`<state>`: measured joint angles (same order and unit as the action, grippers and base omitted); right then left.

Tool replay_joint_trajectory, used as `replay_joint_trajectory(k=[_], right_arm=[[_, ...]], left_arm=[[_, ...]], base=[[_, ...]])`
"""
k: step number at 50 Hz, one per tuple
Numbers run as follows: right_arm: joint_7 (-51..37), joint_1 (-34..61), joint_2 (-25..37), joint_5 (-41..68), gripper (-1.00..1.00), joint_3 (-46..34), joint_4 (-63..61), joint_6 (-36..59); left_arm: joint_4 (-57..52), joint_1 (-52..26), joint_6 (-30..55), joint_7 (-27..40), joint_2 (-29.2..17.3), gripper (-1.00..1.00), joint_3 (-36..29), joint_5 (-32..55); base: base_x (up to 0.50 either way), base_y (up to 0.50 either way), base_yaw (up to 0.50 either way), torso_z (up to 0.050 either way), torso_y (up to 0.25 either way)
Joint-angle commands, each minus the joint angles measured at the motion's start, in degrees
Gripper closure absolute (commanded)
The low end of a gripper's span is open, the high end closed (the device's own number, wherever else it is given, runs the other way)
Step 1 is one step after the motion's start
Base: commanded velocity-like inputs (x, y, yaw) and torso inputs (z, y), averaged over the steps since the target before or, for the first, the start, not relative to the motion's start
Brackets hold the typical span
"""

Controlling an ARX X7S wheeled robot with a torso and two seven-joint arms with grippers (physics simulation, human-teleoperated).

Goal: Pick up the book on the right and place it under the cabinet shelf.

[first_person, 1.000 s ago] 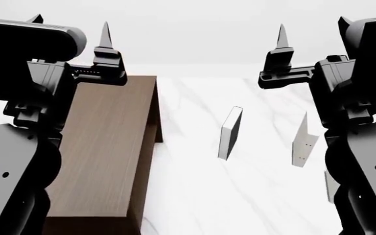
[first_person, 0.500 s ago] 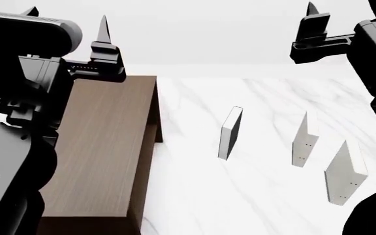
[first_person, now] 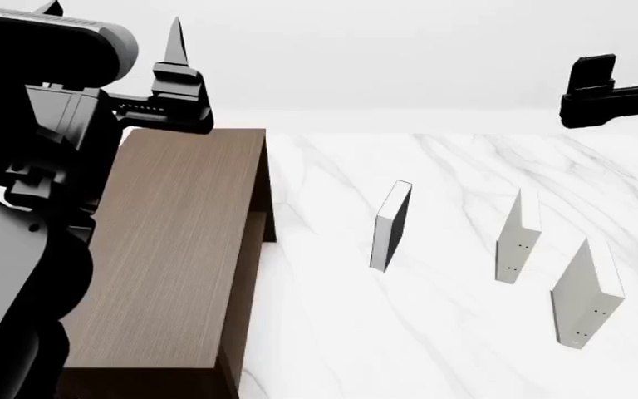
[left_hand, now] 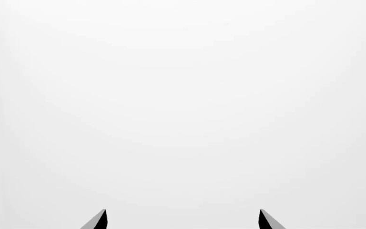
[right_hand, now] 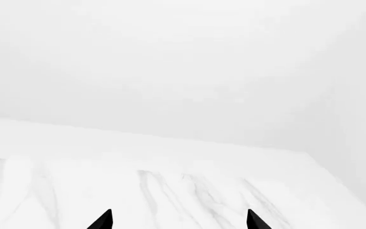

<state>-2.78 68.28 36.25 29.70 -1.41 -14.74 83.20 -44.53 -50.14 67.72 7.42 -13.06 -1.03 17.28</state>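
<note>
Three books stand upright on the white marble table. The book on the right is plain white with a pale grey spine carrying two tiny dark dots. The cabinet shelf, a tall dark brown wood-grain box, stands at the left. My left gripper hangs open above the cabinet's far end, and its wrist view shows only its two tips against blank white. My right gripper is open and empty, high at the far right, well above and beyond the book.
A book with a black face stands mid-table. Another white book stands between it and the rightmost one. The right wrist view shows the marble top running to a white wall.
My right arm has swung up and out to the right, uncovering the rightmost white book. The left arm has risen a little. The books and cabinet have not moved.
</note>
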Motion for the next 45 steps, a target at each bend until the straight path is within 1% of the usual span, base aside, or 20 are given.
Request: replay_joint_trajectory(k=[1, 6, 13, 45], right_arm=[[2.14, -1.6, 4.89, 0.55, -1.0, -1.93, 6.53, -2.86], [2.62, -1.32, 5.84, 0.7, -1.0, -2.79, 8.84, -0.98], [2.41, -2.62, 5.74, 1.77, -1.0, -1.01, 10.36, 1.68], [1.9, -10.9, 6.52, 2.85, -1.0, 1.8, 11.55, -0.82]], left_arm=[[0.46, -0.47, -0.13, 0.06, -0.28, -1.0, -0.17, 0.38], [0.62, -0.08, -0.61, 0.1, -0.37, -1.0, -0.23, 0.47], [0.73, 0.43, -1.01, 0.12, -0.6, -1.0, -0.14, 0.61], [1.44, 1.12, -2.06, 0.98, -1.23, -1.0, -1.11, 0.98]], base=[[0.0, 0.0, 0.0, 0.0, 0.0], [0.0, 0.0, 0.0, 0.0, 0.0], [0.0, 0.0, 0.0, 0.0, 0.0], [0.0, 0.0, 0.0, 0.0, 0.0]])
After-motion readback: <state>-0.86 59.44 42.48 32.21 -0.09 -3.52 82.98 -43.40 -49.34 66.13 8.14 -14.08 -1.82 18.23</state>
